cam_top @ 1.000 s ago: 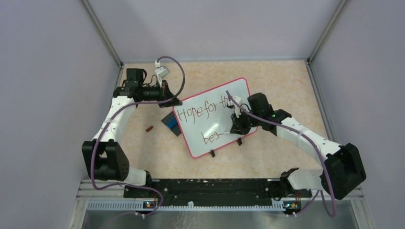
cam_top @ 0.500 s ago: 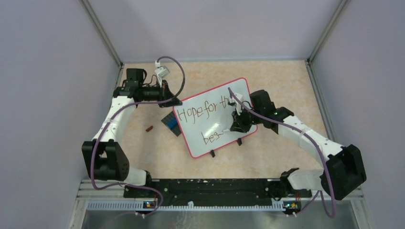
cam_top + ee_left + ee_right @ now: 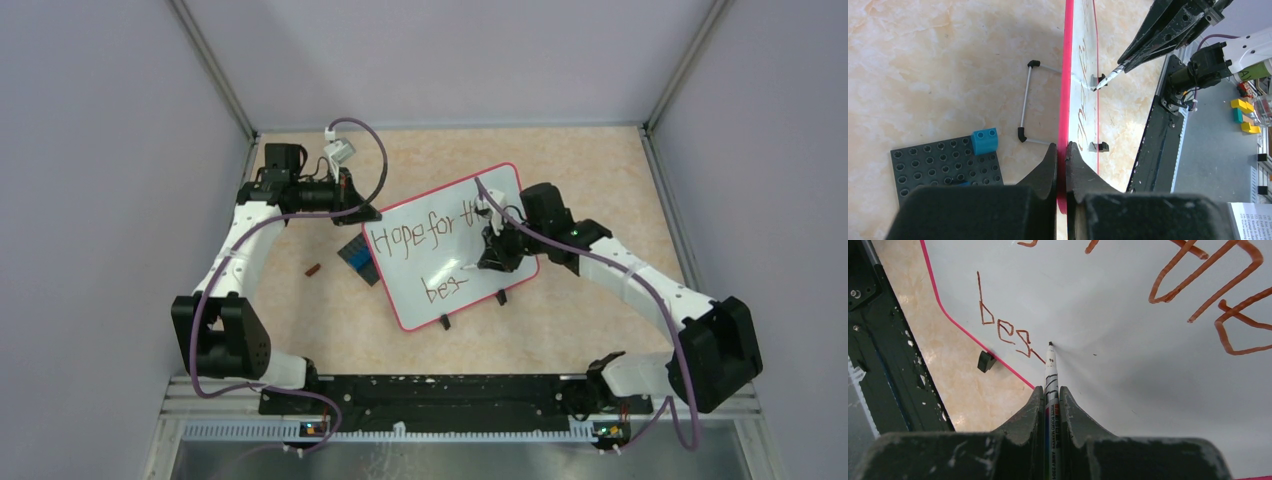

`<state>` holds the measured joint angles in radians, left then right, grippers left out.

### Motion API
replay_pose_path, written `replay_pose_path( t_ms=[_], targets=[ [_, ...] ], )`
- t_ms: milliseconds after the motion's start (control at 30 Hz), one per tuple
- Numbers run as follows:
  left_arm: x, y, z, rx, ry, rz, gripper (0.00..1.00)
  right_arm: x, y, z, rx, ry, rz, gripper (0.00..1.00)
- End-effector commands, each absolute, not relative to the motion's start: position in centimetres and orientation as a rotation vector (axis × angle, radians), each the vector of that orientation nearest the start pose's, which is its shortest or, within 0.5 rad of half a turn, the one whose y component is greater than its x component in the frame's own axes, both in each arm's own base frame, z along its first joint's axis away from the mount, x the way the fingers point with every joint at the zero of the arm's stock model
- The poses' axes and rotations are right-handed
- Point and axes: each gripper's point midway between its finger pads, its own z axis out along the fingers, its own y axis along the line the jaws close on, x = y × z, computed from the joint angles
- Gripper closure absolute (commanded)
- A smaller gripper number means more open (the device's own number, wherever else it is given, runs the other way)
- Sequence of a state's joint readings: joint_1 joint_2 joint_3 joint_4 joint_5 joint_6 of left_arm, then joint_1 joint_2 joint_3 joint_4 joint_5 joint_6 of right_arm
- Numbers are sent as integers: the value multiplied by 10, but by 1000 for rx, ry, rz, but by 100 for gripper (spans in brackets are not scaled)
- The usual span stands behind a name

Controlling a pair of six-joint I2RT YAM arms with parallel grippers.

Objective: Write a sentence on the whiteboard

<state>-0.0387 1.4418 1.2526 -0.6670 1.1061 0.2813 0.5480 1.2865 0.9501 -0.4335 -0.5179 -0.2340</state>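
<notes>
The whiteboard point(image 3: 425, 285), white with a red-pink frame and black feet, stands tilted at the table's middle. It bears red-brown words "Hope for th" on top point(image 3: 420, 235) and "bes" plus a stroke below point(image 3: 1005, 332). My left gripper point(image 3: 1062, 150) is shut on the board's red frame edge point(image 3: 1066, 75). My right gripper point(image 3: 1051, 392) is shut on a white marker point(image 3: 1050, 370); its tip touches the board just right of "bes". In the top view the right gripper point(image 3: 492, 252) is over the board's right part.
A dark studded plate point(image 3: 943, 167) with a blue brick point(image 3: 984, 141) lies behind the board, left of it; it shows in the top view point(image 3: 357, 260). A small brown piece point(image 3: 312, 268) lies on the table. The board's wire stand point(image 3: 1025, 107) sticks out behind.
My right gripper has moved up and slightly left with the marker, away from the lower right edge. The left arm and the board have not moved.
</notes>
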Motion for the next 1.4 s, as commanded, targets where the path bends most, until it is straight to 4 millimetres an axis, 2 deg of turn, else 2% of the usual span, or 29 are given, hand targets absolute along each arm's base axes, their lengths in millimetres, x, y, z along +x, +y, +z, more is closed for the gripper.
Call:
replay_pose_path(
  t_ms=[0,367,567,767,1067,1233,1367],
  targets=[
    [309,-160,220,809,2033,-1082,100,257,249,161,-1123,1995,740,100],
    [309,-161,220,808,2034,-1086,100,237,240,132,-1145,2059,753,100],
    [309,-160,219,807,2037,-1084,100,233,238,125,-1159,2071,745,100],
    [309,-161,219,807,2037,-1085,100,236,234,129,-1158,2068,711,100],
    [309,-161,219,808,2035,-1086,100,249,221,144,-1127,2059,649,100],
    [309,-161,219,806,2037,-1089,100,252,224,151,-1120,2039,661,100],
    [309,-161,220,806,2035,-1087,100,247,229,161,-1127,2021,712,100]
  ],
)
